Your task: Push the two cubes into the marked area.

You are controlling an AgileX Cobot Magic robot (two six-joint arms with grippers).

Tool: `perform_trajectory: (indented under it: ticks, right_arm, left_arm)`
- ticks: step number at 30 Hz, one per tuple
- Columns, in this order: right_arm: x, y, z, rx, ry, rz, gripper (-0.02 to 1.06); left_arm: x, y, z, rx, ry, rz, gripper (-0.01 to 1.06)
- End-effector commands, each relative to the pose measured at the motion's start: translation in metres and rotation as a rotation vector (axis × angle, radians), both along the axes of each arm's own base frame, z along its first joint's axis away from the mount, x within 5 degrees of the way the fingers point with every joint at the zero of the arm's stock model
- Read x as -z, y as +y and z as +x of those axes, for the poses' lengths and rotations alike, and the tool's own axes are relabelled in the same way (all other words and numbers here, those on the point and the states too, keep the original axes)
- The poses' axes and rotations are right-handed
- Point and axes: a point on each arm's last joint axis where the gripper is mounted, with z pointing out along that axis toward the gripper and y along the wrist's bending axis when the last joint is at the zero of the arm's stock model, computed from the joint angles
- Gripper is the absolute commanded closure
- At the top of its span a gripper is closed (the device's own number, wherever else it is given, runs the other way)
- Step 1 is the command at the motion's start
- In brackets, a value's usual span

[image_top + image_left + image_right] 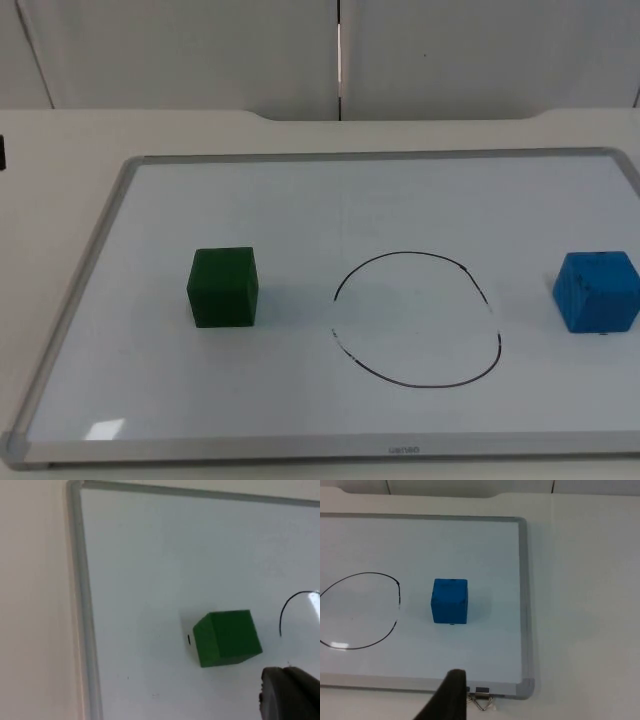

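Observation:
A green cube (223, 287) rests on the whiteboard (300, 200), left of a hand-drawn black oval (418, 318). A blue cube (597, 291) sits to the right of the oval, close to the board's right side. Both cubes lie outside the line. In the left wrist view the green cube (227, 638) is a short way ahead of my left gripper (290, 692), with a piece of the oval (290, 605) beyond it. In the right wrist view the blue cube (450, 601) lies ahead of my right gripper (451, 697), between the oval (360, 611) and the board's frame (524, 605).
The whiteboard has a raised grey metal frame (70, 300) all round and lies on the white table (50, 170). A binder clip (482, 696) grips the frame near the right gripper. The grey partition wall (200, 50) closes off the back.

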Motion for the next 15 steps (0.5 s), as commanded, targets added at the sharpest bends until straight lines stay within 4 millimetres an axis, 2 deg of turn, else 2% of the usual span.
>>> perform_trajectory:
  ticks: [1, 5, 11, 15]
  right_arm:
    - [-0.001, 0.0, 0.0, 0.008, -0.012, 0.002, -0.01]
    - [-0.001, 0.0, 0.0, 0.008, -0.012, 0.002, -0.01]
    - [-0.001, 0.0, 0.0, 0.008, -0.012, 0.002, -0.01]
    - [-0.001, 0.0, 0.0, 0.008, -0.012, 0.002, -0.01]
  left_arm:
    - [0.004, 0.0, 0.006, -0.017, 0.018, -0.018, 1.05]
    - [0.026, -0.004, 0.023, 0.006, 0.102, -0.07, 1.05]
    - [0.036, -0.01, 0.043, 0.035, 0.138, -0.052, 1.05]
    - [0.052, -0.023, 0.068, 0.043, 0.162, -0.007, 1.05]
